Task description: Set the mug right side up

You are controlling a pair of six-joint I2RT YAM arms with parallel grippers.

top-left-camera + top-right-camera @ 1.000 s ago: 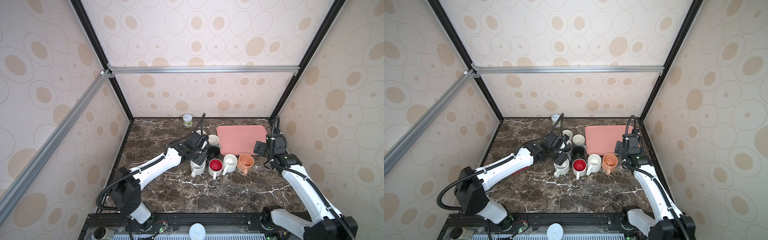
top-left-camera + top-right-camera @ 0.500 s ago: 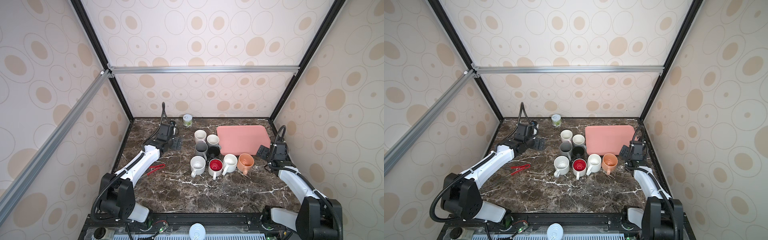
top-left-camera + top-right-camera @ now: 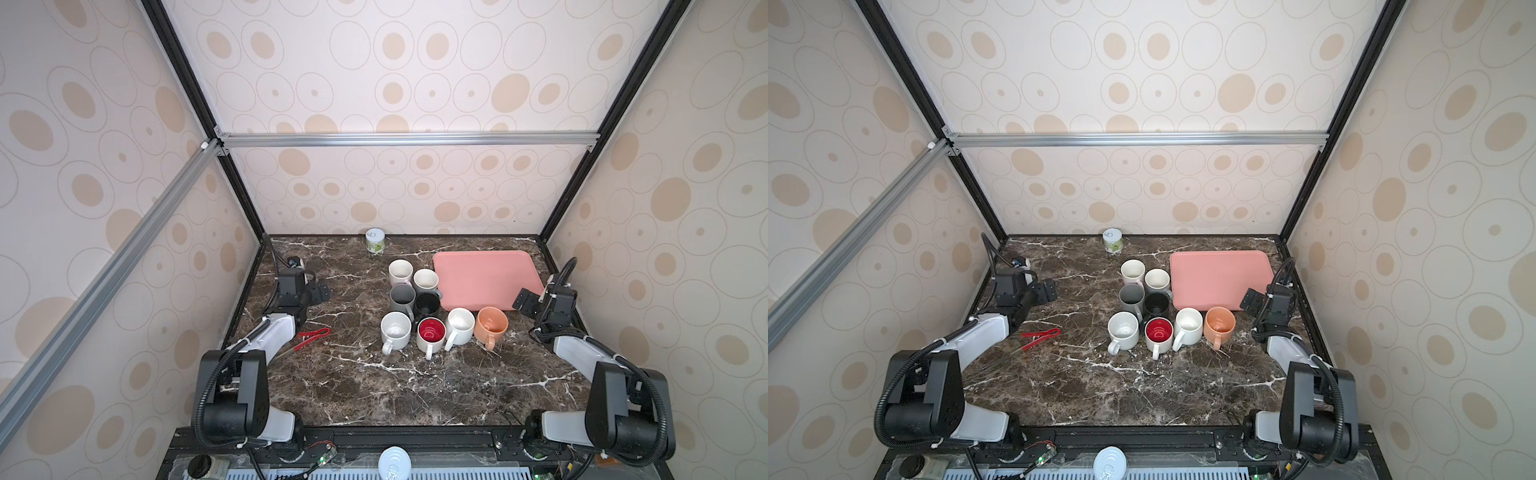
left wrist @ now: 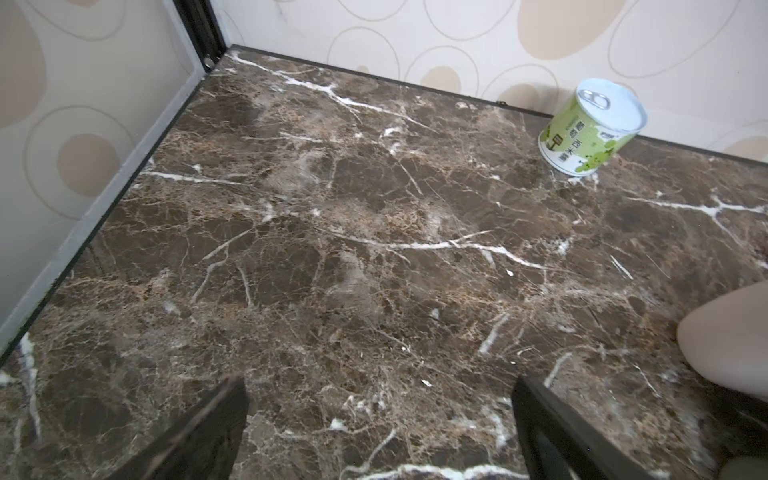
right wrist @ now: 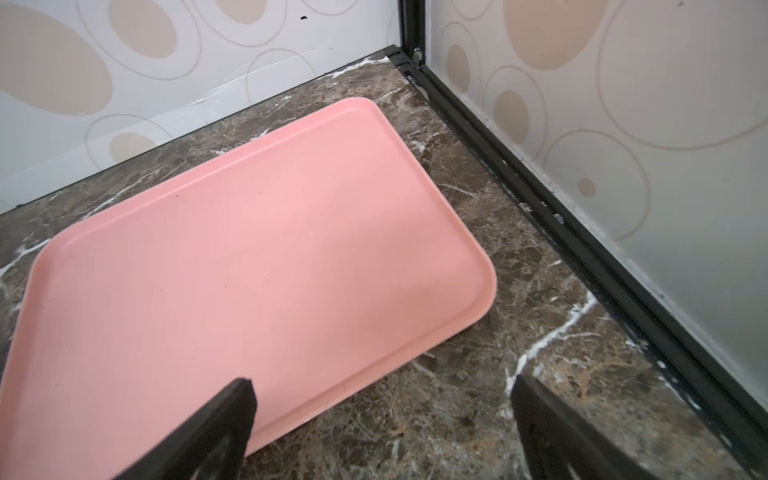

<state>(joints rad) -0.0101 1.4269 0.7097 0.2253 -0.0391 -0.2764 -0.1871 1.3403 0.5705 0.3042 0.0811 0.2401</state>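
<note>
Mugs (image 3: pixel 426 305) of glazed ceramic, eight clustered on the dark marble tabletop (image 3: pixel 374 386) beside the flat pink plastic tray (image 3: pixel 486 278), all stand mouth-up, which seems why the left gripper (image 3: pixel 319 289) and right gripper (image 3: pixel 527 299) are still moving at the sides, jaws wide and empty.

tray (image 3: pixel 486 278): pink, back right | can (image 3: pixel 375 241): upright (green label), by back wall | red tool (image 3: pixel 312 334): left
</note>
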